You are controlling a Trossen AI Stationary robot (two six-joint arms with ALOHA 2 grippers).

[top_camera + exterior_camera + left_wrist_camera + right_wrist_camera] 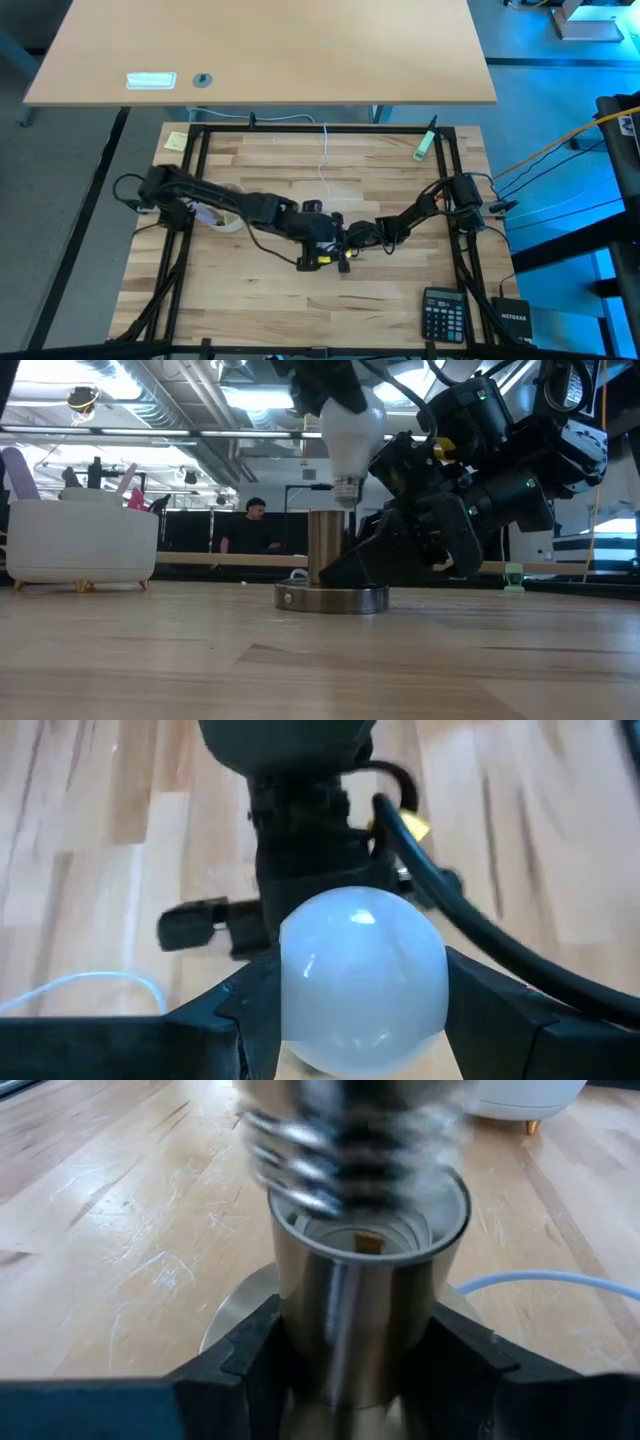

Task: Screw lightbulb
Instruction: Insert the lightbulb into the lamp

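Observation:
The white frosted lightbulb (350,428) hangs base down, its grey screw base (346,490) just above the open top of the silvery socket tube (325,545). The tube stands on its round disc (332,598) on the wooden table. My left gripper (333,246) is above it, shut on the bulb (362,982). My right gripper (360,236) is low at the table and shut on the socket tube (365,1315). The right wrist view shows the blurred screw base (350,1155) over the socket's mouth. My left gripper pinches the bulb's round glass end (300,1010) between its two fingers (225,1020), from above, pointing down. The bulb hangs below the fingers, nearly upright, base down, clear of the socket. My right gripper pinches the socket's upright tube (300,1350) between its two fingers (235,1365), level, from the table's right side. The socket stands upright with its disc flat on the table.
A thin white cord (325,160) runs from the socket toward the far edge. A white pot stands under the left arm. A black calculator (445,312) lies near right, a green marker (424,145) far right. A person (250,525) shows beyond the table.

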